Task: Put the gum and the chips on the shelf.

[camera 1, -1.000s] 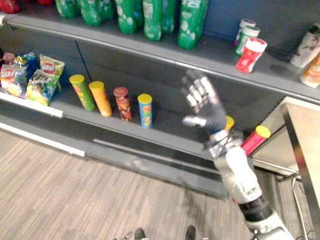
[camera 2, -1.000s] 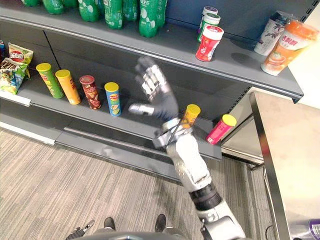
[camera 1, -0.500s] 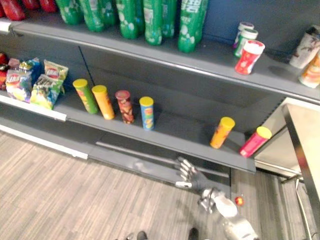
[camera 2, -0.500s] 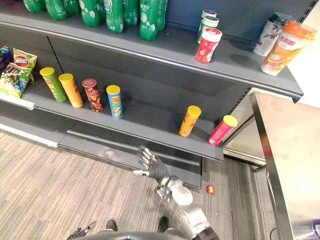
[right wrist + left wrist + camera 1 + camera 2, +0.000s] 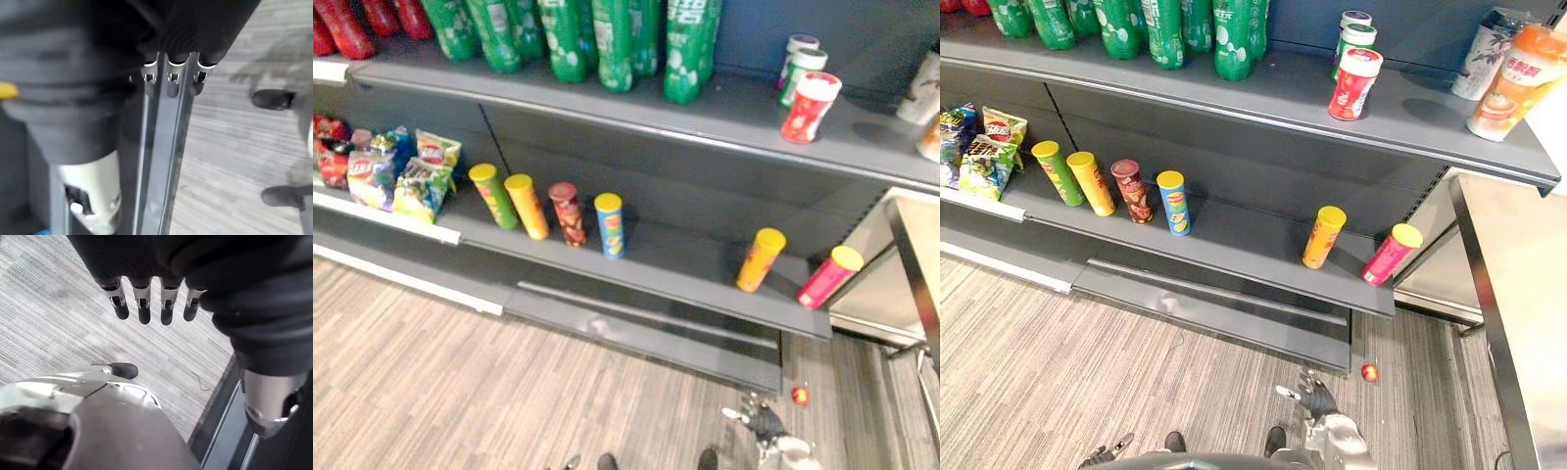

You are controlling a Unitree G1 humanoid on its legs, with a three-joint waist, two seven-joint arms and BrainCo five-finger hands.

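2 hands: both empty, nothing gripped.
right hand (image 5: 1312, 398): low over the floor (image 5: 1087, 343) in front of the shelf (image 5: 1244, 233), fingers straight in a row.
left hand (image 5: 143, 303): over the floor, fingers straight in a row, thumb apart.
gum (image 5: 1353, 82): red tub standing on the top board (image 5: 1410, 116), right of the green bottles (image 5: 1232, 34); two white-green tubs (image 5: 1352, 32) just behind it.
chips: orange can (image 5: 1322, 237) and pink can (image 5: 1391, 255) stand near each other at the right end of the lower board, well apart from a row of four cans (image 5: 1173, 202) further left.
bags (image 5: 984, 152): chip packs at the left end of the lower board.
ball (image 5: 1369, 373): small, red, on the floor near the right hand, not touching it.
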